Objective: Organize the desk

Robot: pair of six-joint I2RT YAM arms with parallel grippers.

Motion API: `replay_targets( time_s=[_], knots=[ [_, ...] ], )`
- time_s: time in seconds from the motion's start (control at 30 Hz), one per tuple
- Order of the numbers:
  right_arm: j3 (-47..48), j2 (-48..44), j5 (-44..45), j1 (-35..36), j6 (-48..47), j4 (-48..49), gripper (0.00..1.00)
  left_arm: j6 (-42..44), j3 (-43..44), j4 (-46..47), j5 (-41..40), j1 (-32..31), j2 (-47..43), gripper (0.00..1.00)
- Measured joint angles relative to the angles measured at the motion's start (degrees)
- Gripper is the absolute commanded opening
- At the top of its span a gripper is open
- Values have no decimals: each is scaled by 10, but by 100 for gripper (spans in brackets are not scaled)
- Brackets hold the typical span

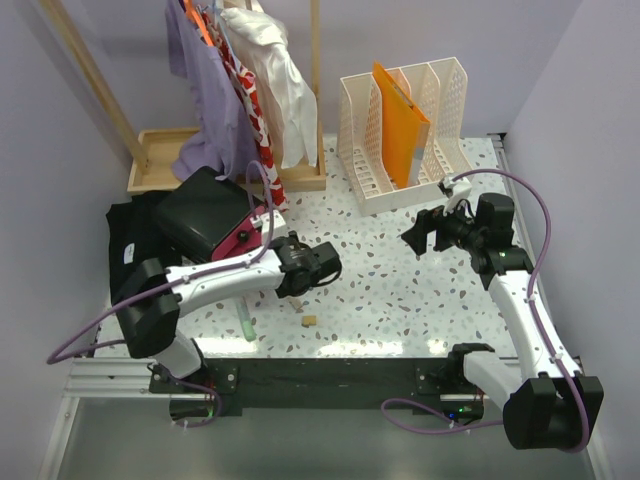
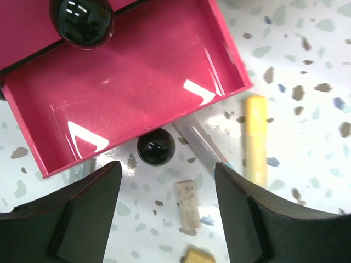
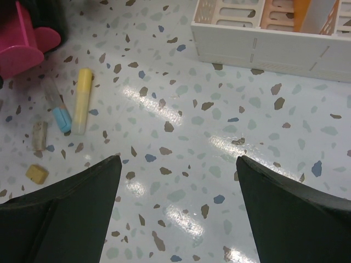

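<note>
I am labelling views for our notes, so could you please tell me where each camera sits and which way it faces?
Top external: fixed above and behind the bases, looking down on the desk; left arm and right arm show.
Left wrist: on the left arm, looking down at the pink drawer and yellow marker; left gripper at bottom.
Right wrist: on the right arm, looking down over the desk toward the file rack; right gripper at bottom.
Shared: both wrist views show the yellow marker.

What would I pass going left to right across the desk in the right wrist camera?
Beige block → blue-capped pen → yellow marker → white file rack. The pink piece and the yellow eraser are left out, since they overlap the others.
</note>
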Motion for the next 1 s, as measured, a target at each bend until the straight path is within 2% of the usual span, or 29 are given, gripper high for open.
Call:
replay_targets(
  time_s=[0.23, 0.37, 0.53, 0.73, 0.87, 1.0],
  knots=[
    [0, 0, -15, -1, -11, -1, 92, 134, -43, 108, 56, 0, -113, 77],
    [0, 0, -33, -1, -35, -5, 93, 261, -109, 216, 118, 0, -195, 80],
    [0, 0, -88, -1, -68, -14, 93, 428, -213, 352, 220, 0, -330, 89],
    [1, 31, -166, 5, -112, -41, 93, 575, -238, 410, 283, 1, -432, 96],
    [27, 97, -162, 66, -148, -87, 94, 663, -221, 410, 280, 5, -445, 100],
    [91, 173, -122, 182, -171, -134, 94, 738, -217, 412, 253, 32, -454, 100]
  ],
)
